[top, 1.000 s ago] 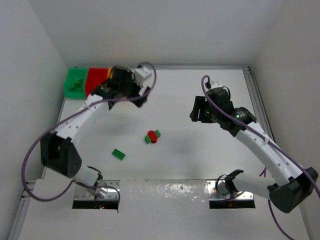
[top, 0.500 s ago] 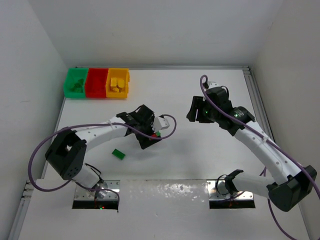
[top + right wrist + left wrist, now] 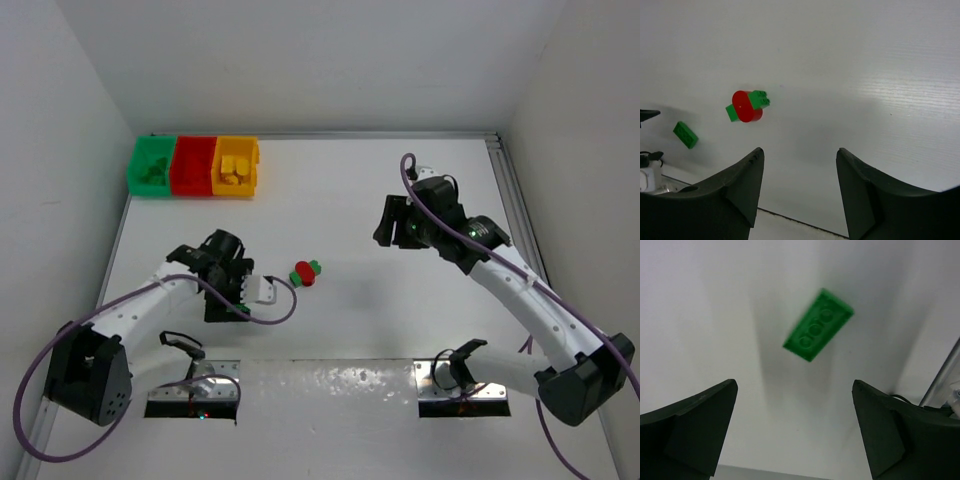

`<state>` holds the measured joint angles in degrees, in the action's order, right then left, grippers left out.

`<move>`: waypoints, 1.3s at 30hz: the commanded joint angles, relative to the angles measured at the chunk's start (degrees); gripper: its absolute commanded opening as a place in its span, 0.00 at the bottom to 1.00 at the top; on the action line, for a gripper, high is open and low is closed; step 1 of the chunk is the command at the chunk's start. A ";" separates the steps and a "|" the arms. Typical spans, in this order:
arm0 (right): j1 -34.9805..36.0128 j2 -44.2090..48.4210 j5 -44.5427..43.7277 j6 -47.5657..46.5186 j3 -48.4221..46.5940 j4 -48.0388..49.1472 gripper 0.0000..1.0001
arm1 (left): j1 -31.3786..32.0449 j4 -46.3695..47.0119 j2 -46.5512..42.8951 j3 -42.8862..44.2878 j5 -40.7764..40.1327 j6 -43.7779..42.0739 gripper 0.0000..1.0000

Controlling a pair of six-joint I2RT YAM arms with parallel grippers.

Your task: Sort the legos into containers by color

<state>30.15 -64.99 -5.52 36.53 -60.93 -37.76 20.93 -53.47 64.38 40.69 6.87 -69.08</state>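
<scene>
1. Left tool (image 3: pixel 794 390): released, fingers wide apart, holding nothing. It hangs over the green plate (image 3: pixel 818 325), which lies flat on the bench (image 3: pixel 350 190) near the front edge.
2. Right tool (image 3: pixel 800 152): released and empty, raised above the bench's right half.
3. A red round brick (image 3: pixel 304 276) with green bricks (image 3: pixel 316 266) touching it sits mid-bench, between the arms.
4. Bins (image 3: pixel 193 166): green, red and yellow, joined in a row at the far left corner. Yellow bricks (image 3: pixel 234 166) lie in the yellow one.
</scene>
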 commanded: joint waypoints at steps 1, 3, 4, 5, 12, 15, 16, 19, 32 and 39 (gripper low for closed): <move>0.26 -0.75 1.82 0.12 -1.38 1.64 0.59 | 0.08 1.52 -0.75 -1.84 3.84 -12.12 0.97; 0.26 -0.84 1.57 -0.23 -2.09 0.50 0.59 | -0.01 0.57 -0.22 -1.32 7.00 -14.93 0.97; 0.26 -0.75 0.95 -0.58 -2.35 0.14 0.59 | -0.10 -0.31 -0.22 -1.40 9.62 -17.99 0.97; 0.35 -0.32 0.69 -0.67 -2.36 0.05 0.59 | -0.01 -0.93 -0.13 -1.66 10.87 -19.15 0.97; 0.17 2.14 0.25 0.55 0.45 0.84 0.59 | -0.10 2.84 4.43 -3.25 15.27 -20.50 0.94; 0.26 3.29 -0.46 0.64 0.72 0.41 0.59 | -0.10 4.44 5.84 -4.12 15.72 -22.73 0.88; 0.26 3.55 -0.63 0.73 0.81 0.32 0.59 | -0.10 3.82 6.02 -4.65 15.54 -23.55 0.87; 0.26 4.61 -1.51 0.91 1.07 0.05 0.59 | -0.01 5.65 6.02 -6.84 14.22 -24.61 0.83; 0.26 4.88 -2.04 1.00 0.55 0.32 0.59 | -0.01 13.31 7.43 -11.86 10.27 -24.79 0.35; 0.26 4.70 -2.48 0.56 0.02 0.40 0.60 | -0.01 14.27 7.43 -7.31 10.35 -16.19 0.00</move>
<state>30.15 -60.51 -7.07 37.32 -59.68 -38.22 20.99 -43.13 70.81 30.74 17.08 -89.56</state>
